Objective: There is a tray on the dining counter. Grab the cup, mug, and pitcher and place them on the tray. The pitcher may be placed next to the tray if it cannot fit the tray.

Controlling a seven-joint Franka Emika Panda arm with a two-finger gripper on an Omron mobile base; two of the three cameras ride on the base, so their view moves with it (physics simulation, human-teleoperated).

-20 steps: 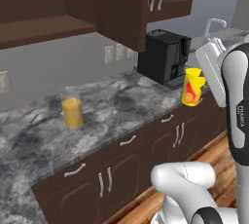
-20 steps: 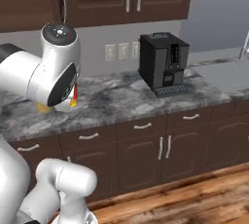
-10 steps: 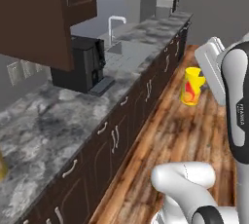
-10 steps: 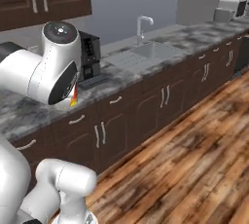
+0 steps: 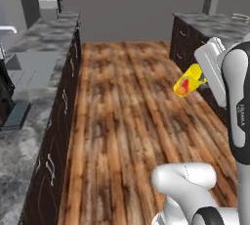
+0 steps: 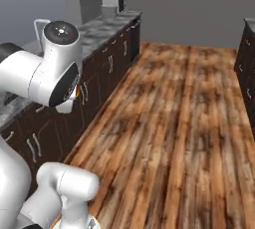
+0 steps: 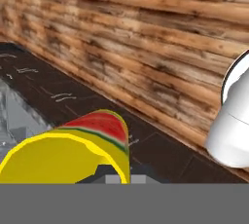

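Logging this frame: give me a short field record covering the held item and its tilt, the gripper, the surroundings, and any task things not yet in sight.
held item: cup, yellow with red-orange marks, carried above the wooden floor
cup tilt: leaning, not upright
gripper: gripper shut on the cup's wall
surroundings: marbled counter with dark cabinets along one side of the floor, sink set into it
tray: not in sight here

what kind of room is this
A kitchen, most likely: a long marbled counter over dark cabinets, a sink with a tap set into it, and a wood plank floor.
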